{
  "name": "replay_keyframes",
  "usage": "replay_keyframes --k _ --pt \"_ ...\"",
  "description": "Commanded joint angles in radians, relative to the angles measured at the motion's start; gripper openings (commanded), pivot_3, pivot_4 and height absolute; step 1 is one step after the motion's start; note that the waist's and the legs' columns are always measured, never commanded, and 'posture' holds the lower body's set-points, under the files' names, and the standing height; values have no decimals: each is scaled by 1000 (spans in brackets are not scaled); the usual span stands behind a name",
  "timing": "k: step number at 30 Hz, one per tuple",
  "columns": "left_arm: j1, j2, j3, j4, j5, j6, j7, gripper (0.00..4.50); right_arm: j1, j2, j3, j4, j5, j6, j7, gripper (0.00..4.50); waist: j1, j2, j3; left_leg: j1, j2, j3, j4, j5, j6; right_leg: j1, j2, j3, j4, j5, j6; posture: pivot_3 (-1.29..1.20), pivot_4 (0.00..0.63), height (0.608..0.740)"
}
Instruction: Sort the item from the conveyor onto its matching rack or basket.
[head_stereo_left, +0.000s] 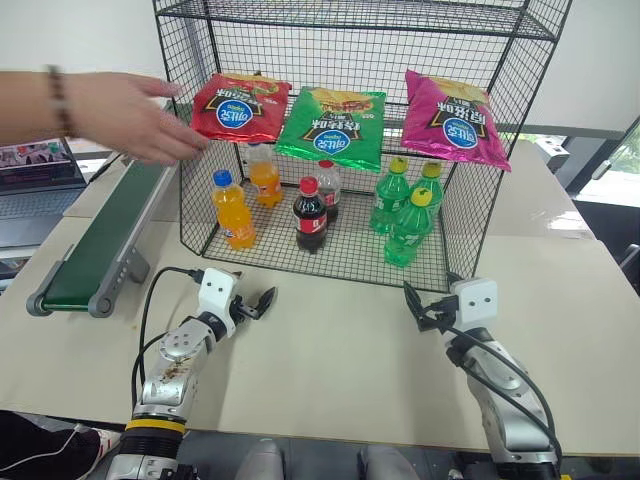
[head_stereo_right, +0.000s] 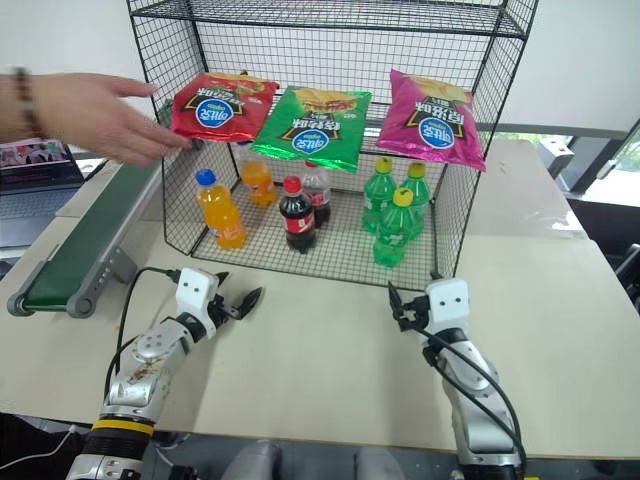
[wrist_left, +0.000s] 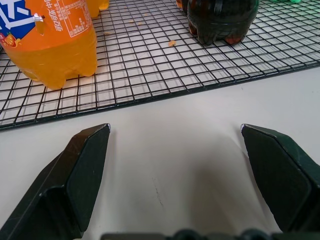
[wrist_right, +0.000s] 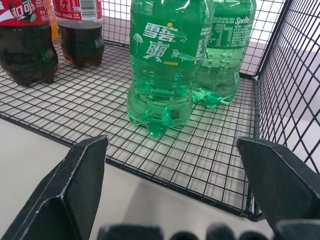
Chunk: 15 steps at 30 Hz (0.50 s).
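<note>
Red chip bag (head_stereo_left: 240, 106) on rack (head_stereo_left: 350, 140) shelf, person's hand (head_stereo_left: 130, 115) touching; both claws (head_stereo_left: 258, 304) (head_stereo_left: 420, 308) wide open, empty, over worktop (head_stereo_left: 330, 360).

Each of the 2 arms is bare silver metal ending in a white boxy wrist block and 2 black wedge-shaped fingers: left gripper (head_stereo_left: 262, 301), right gripper (head_stereo_left: 418, 305). Black cables loop along both forearms; a yellow band rings the left arm.
</note>
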Motion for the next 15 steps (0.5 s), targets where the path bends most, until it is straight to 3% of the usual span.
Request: replay_keyframes --k 1,15 --pt "-20 5 19 -16 3 -9 0 4455 -27 1 -20 -21 -4 -20 -18 4500 1 0 0 0 0 0 0 0 0 0 0 0 0 0 0 0 150 740" --pt "-43 14 21 3 10 -26 -27 4455 -20 0 -26 -29 -10 -21 -32 4500 3 0 0 0 0 0 0 0 0 0 0 0 0 0 0 0 150 740"
